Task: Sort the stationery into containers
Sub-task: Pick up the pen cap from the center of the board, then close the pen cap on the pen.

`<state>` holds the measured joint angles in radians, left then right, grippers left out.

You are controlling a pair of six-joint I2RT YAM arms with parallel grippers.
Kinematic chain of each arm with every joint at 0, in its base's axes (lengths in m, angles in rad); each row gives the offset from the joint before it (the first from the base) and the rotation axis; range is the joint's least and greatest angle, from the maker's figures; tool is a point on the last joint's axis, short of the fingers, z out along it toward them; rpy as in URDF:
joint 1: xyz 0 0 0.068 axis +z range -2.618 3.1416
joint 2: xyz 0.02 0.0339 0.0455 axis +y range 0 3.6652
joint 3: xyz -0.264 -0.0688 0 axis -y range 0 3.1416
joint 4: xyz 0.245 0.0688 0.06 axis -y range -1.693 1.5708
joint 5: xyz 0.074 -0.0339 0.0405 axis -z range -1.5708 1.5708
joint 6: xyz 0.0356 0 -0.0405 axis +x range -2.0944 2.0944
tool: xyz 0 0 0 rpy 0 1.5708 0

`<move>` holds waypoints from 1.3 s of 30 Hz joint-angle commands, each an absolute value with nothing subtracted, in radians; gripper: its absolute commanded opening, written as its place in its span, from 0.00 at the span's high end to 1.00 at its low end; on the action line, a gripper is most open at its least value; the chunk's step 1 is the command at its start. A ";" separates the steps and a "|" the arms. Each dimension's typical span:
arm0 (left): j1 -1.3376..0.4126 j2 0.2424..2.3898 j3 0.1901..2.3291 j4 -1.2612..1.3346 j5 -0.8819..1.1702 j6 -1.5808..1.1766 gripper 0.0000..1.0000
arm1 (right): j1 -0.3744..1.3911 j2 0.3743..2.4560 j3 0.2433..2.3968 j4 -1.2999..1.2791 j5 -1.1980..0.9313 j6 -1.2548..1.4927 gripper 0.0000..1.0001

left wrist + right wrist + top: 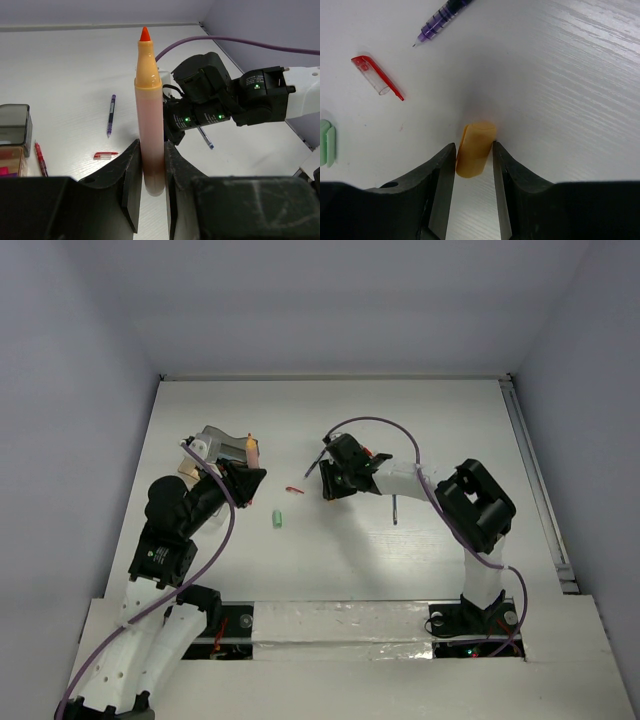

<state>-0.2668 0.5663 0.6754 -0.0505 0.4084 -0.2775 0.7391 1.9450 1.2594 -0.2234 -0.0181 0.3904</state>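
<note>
The left gripper (152, 167) fills the bottom of its wrist view. Its black fingers (131, 175) are closed to a narrow gap on the lower barrel of a stubby peach plastic highlighter (150, 115). The highlighter stands upright between them, uncapped, with its orange nib on top.

On the white table (75, 70) beyond, from the left:
- the containers (14, 122), a clear-grey boxy compartment joined to a tan one with something pink inside
- a thin red pen (40, 159) just beside them
- a small clear red pen cap (105, 155)
- a thin purple pen (111, 115)
- past the highlighter, the right arm's black wrist, with a thin blue pen (205, 138) lying by it

In the right wrist view a small mint-green piece (326, 142) sits at the left edge, with the red pen cap and the purple pen's tip further right. The right gripper (473, 147) is part open, its fingers on either side of a short orange plastic cap (477, 136) low at the table surface.

From above, the left gripper holds the highlighter just beside the containers at the table's left. The right gripper is near the middle, well apart from them.
</note>
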 commanded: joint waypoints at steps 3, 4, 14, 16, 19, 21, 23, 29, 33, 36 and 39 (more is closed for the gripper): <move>-0.262 0.560 0.687 -0.006 0.420 -0.275 1.00 | 0.716 2.002 1.273 -0.230 -0.006 0.405 0.59; -0.262 0.560 0.689 -0.006 0.420 -0.275 1.00 | 0.716 2.005 1.278 -0.235 -0.006 0.403 0.58; -0.262 0.568 0.686 -0.006 0.425 -0.278 1.00 | 0.698 1.999 1.259 -0.193 0.008 0.406 0.89; -0.262 0.572 0.686 -0.006 0.433 -0.281 1.00 | 0.698 1.980 1.246 -0.175 0.011 0.408 0.94; -0.262 0.578 0.684 -0.006 0.451 -0.290 1.00 | 0.698 1.916 1.209 -0.126 0.008 0.411 1.00; -0.262 0.586 0.683 0.021 0.462 -0.296 1.00 | 0.698 1.847 1.186 -0.095 0.008 0.414 1.00; -0.262 0.594 0.678 0.037 0.482 -0.311 1.00 | 0.698 1.784 1.132 -0.014 -0.055 0.423 1.00; -0.262 0.612 0.675 0.106 0.613 -0.374 1.00 | 0.698 1.560 1.077 0.204 -0.195 0.494 1.00; -0.262 0.611 0.651 0.242 0.713 -0.466 1.00 | 0.698 1.482 1.062 0.435 -0.317 0.596 1.00; -0.262 0.606 0.615 0.378 0.797 -0.580 1.00 | 0.698 1.456 1.052 0.639 -0.400 0.679 1.00; -0.262 0.601 0.548 0.596 0.880 -0.752 1.00 | 0.698 1.445 1.057 0.806 -0.443 0.750 1.00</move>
<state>-0.2668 0.6167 0.5983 0.2939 0.7464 -0.5545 0.7006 1.4605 1.0641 0.5224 -0.3424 0.6388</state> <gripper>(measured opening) 0.159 0.212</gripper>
